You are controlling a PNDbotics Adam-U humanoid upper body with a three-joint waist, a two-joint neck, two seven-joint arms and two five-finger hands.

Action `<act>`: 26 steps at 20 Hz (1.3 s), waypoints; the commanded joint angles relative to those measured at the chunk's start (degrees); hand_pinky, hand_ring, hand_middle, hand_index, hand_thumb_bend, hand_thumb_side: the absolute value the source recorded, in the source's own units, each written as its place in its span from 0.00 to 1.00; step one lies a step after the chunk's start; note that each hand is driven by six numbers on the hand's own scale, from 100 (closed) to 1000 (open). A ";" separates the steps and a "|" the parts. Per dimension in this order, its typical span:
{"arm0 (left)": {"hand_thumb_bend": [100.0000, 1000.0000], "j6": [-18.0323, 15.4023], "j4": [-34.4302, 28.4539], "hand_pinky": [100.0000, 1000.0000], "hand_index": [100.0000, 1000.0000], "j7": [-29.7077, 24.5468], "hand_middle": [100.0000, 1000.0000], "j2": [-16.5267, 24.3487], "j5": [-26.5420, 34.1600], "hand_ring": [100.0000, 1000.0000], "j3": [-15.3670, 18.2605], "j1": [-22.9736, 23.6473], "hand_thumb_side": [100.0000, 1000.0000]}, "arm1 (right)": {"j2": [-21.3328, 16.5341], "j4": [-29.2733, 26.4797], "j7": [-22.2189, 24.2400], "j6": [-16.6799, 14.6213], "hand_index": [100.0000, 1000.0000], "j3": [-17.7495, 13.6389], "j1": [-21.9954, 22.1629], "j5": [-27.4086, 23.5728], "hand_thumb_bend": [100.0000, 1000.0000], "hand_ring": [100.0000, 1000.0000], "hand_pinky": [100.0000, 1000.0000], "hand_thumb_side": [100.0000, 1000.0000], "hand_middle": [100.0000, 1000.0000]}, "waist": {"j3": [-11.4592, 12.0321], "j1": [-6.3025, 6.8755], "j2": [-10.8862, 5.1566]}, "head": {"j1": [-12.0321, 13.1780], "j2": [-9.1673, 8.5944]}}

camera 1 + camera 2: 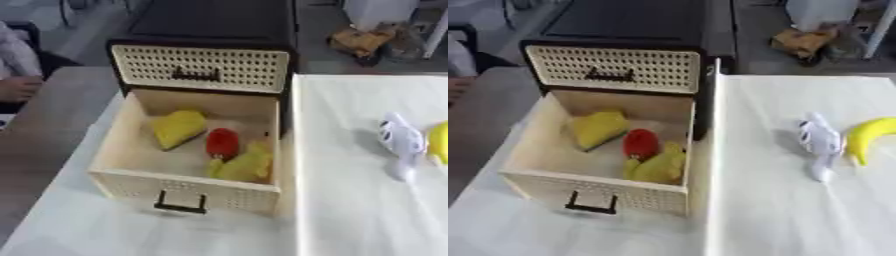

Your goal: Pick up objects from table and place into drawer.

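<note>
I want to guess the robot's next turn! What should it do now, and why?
Probably reach a hand toward the white toy. It and the banana lie on the table, while the open drawer holds three things. No hand is in view.

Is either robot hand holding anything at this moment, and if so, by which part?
Nothing is held: neither robot hand is in view. The banana and the white object lie untouched on the table.

You are looking steeply down from the head's two eyes, set side by side at close range, onto the white tabletop (780, 210), and both views share the open drawer (188, 192) and its cabinet (210, 30), the right eye showing more tabletop rightward.
</note>
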 commanded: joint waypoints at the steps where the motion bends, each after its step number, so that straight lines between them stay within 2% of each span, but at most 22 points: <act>1: 0.00 -0.04 -0.75 0.00 0.87 0.25 0.36 4.45 -13.07 0.05 -5.21 1.47 0.72 | -2.47 -0.92 -1.04 -1.51 0.67 -1.01 0.05 1.04 0.11 0.81 0.68 1.00 0.57 | -0.22 0.26 -1.04 | 0.50 -0.32; 5: 0.00 0.59 -0.75 0.00 0.87 2.07 0.39 7.65 -23.26 0.06 -9.48 2.66 0.68 | -2.65 -0.92 -1.71 -2.00 0.67 -1.31 0.73 1.45 0.10 0.80 0.68 1.00 0.57 | -0.72 0.78 -0.96 | 1.18 -0.65; 9: 0.00 3.57 -0.75 0.00 0.83 5.98 0.40 9.72 -29.23 0.05 -13.36 1.14 0.70 | -2.67 -0.92 -2.00 -2.39 0.67 -1.53 1.42 1.68 0.11 0.80 0.68 1.00 0.57 | -1.09 1.21 -0.79 | 1.83 -0.84; 12: 0.00 7.51 -0.75 0.00 0.85 9.10 0.41 9.99 -29.81 0.05 -16.42 0.36 0.70 | -2.65 -0.92 -1.75 -2.43 0.67 -1.70 2.21 2.14 0.12 0.81 0.69 1.00 0.57 | -1.29 1.35 -0.59 | 1.87 -1.06; 14: 0.00 8.90 -0.75 0.00 0.85 10.04 0.41 10.00 -30.26 0.05 -17.55 0.20 0.70 | -2.62 -0.92 -1.68 -2.43 0.67 -1.76 2.38 2.27 0.12 0.81 0.69 1.00 0.57 | -1.33 1.38 -0.55 | 1.86 -1.10; 15: 0.00 9.93 -0.75 0.00 0.91 10.42 0.46 10.10 -30.20 0.07 -18.51 -0.27 0.67 | -2.38 -0.92 -1.67 -2.22 0.67 -1.82 2.62 2.32 0.12 0.81 0.69 1.00 0.57 | -1.51 1.46 -0.43 | 1.88 -1.20; 18: 0.00 12.72 -0.75 0.00 0.90 10.71 0.47 10.33 -30.34 0.08 -21.14 -2.47 0.66 | -1.84 -0.92 -1.48 -1.46 0.67 -2.08 3.10 2.52 0.13 0.81 0.69 1.00 0.57 | -1.80 1.60 -0.25 | 1.97 -1.40; 21: 0.00 13.41 -0.75 0.00 0.90 11.09 0.48 10.50 -31.35 0.08 -22.20 -4.13 0.64 | -1.53 -0.92 -1.18 -0.97 0.67 -2.15 3.35 2.63 0.14 0.81 0.69 1.00 0.57 | -2.01 1.66 -0.16 | 2.24 -1.49; 26: 0.00 13.44 -0.75 0.00 0.91 15.04 0.52 10.71 -34.24 0.11 -22.13 -6.98 0.59 | -1.06 -0.92 -0.72 -0.25 0.67 -2.19 3.81 2.78 0.16 0.81 0.69 1.00 0.57 | -2.23 1.76 -0.16 | 2.65 -1.68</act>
